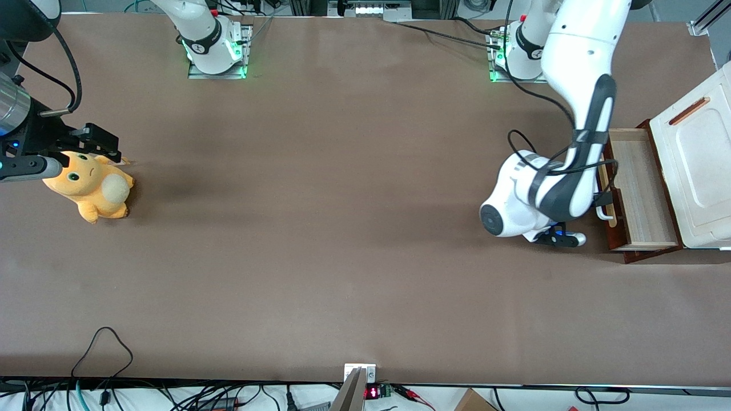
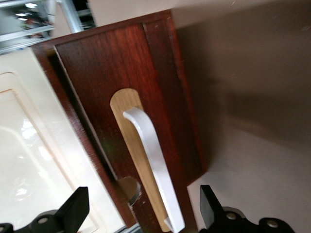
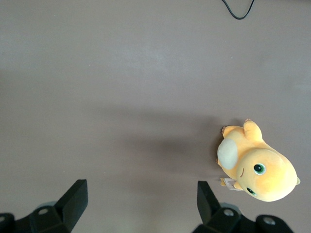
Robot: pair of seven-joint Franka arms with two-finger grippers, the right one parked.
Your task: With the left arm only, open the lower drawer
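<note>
The left arm (image 1: 582, 103) reaches down to the cabinet at the working arm's end of the brown tabletop (image 1: 320, 228). Its end effector (image 2: 143, 211) sits directly in front of the lower drawer (image 1: 642, 191), with the black fingers (image 2: 75, 208) spread wide, one to each side of the white bar handle (image 2: 153, 167) and not touching it. In the wrist view the handle runs along a pale wood strip (image 2: 127, 104) set into the dark reddish-brown drawer front, and its near end lies between the two fingertips.

In the front view the drawer stands pulled out of the cabinet, its pale wood interior open to the camera, with the bulbous wrist just in front of the handle. Above the drawer, farther from the end effector, is the white panel (image 1: 699, 165) with a copper-coloured slot handle (image 1: 689, 111).

Well apart from the end effector, toward the parked arm's end of the tabletop, lies a yellow plush toy (image 1: 91, 185).
</note>
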